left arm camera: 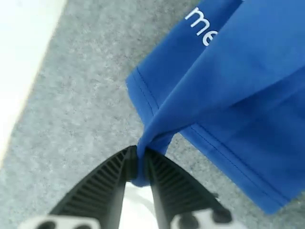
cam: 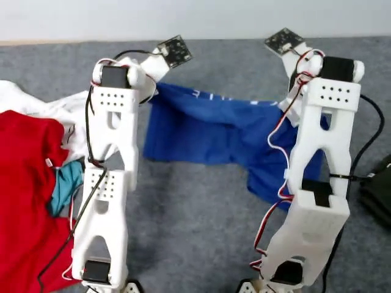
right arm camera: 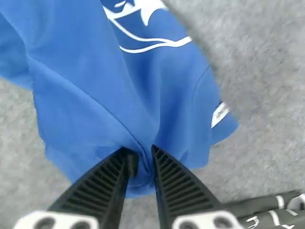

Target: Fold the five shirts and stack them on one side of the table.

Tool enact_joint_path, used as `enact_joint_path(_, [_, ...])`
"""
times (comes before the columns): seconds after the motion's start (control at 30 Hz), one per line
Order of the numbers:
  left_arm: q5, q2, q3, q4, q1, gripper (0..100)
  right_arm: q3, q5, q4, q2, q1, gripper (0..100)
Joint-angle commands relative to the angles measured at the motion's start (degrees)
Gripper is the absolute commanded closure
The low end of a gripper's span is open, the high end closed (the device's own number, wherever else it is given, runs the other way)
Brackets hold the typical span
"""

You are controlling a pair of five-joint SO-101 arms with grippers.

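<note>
A blue shirt [cam: 208,131] with white print hangs stretched between both arms above the grey table, at the far middle. My left gripper [left arm camera: 139,164] is shut on a pinched fold at the blue shirt's [left arm camera: 238,81] hemmed corner. My right gripper [right arm camera: 141,164] is shut on bunched cloth of the blue shirt [right arm camera: 105,81] near its collar label. In the high view the left arm [cam: 113,122] holds the shirt's left end and the right arm [cam: 317,152] covers part of its right end, where cloth droops toward the near side.
A red shirt [cam: 27,189] lies at the table's left edge over a white shirt [cam: 55,107] and a teal one [cam: 64,183]. A black garment [cam: 379,189] sits at the right edge. Bare grey carpet [cam: 189,220] lies between the arm bases.
</note>
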Motion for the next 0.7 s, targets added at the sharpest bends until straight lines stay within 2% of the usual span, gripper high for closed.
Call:
enact_joint_path(0.0, [-0.5,-4.6,1.8,1.7,1.1,100,4.4,0.1,2.3,-6.6,0.7,98.7])
enact_joint_path(0.27, [-0.3,-4.6,5.6,1.6,3.0,100,17.4,0.4,0.1,-9.5,2.1,98.5])
enact_joint_path(0.57, [0.5,-4.5,6.1,1.5,3.6,100,17.6,2.2,-17.8,4.2,6.7,98.2])
enact_joint_path(0.67, [0.9,-4.5,6.1,1.5,3.5,100,17.6,2.0,-19.5,5.1,6.7,90.6])
